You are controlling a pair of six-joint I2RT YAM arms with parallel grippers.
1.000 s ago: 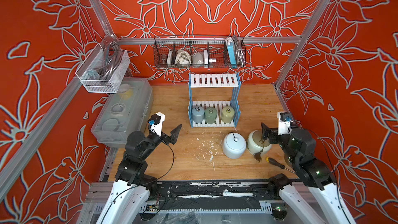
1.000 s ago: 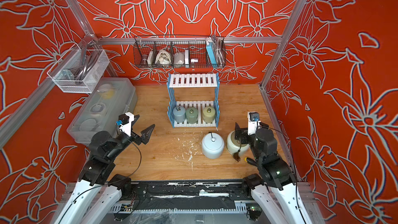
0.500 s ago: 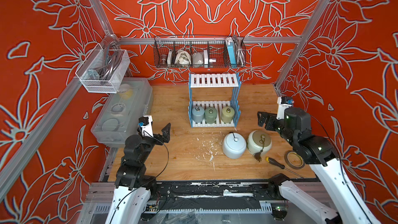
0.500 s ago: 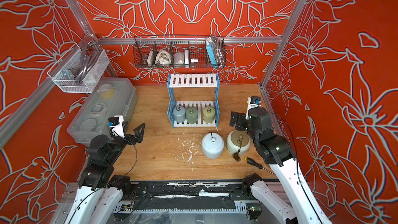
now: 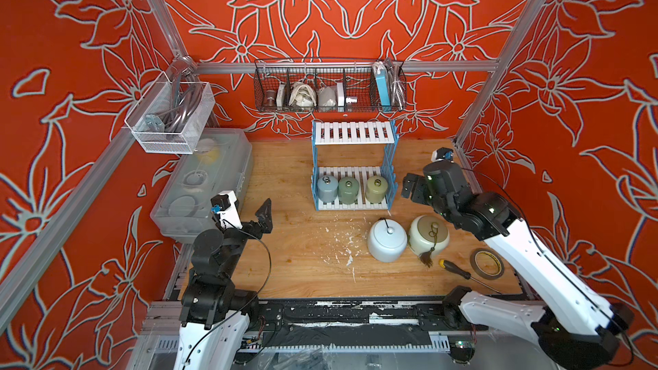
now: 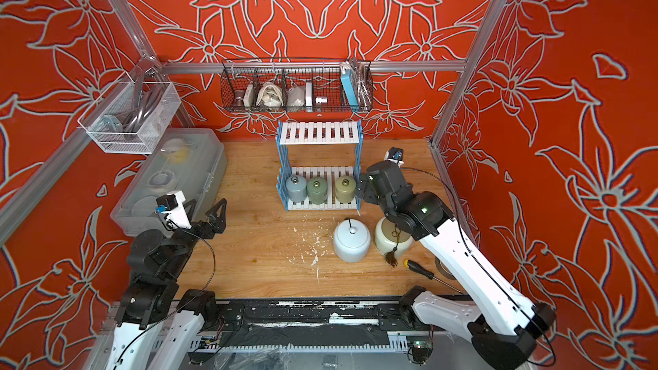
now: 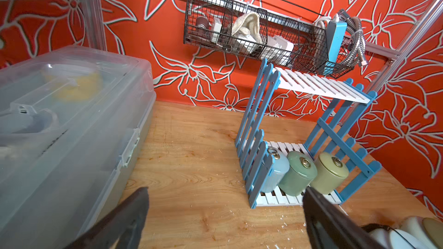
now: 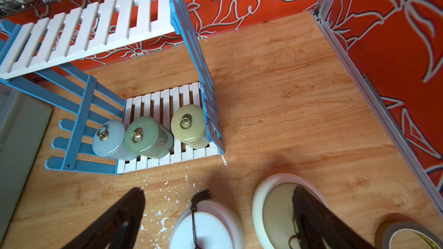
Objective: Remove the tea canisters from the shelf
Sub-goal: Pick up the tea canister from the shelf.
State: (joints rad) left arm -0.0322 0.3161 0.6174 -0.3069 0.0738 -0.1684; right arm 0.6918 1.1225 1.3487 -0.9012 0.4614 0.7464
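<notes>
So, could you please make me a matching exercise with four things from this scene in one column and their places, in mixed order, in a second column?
Things:
1. olive canister
2. pale blue jar with knob
3. blue box
4. tape roll

Places:
A. on the table, beside the screwdriver
B. on the lower board of the shelf
C. in the black wire basket
D. on the table, beside the cream jar

Pairs: 1-B, 2-D, 3-C, 4-A.
</notes>
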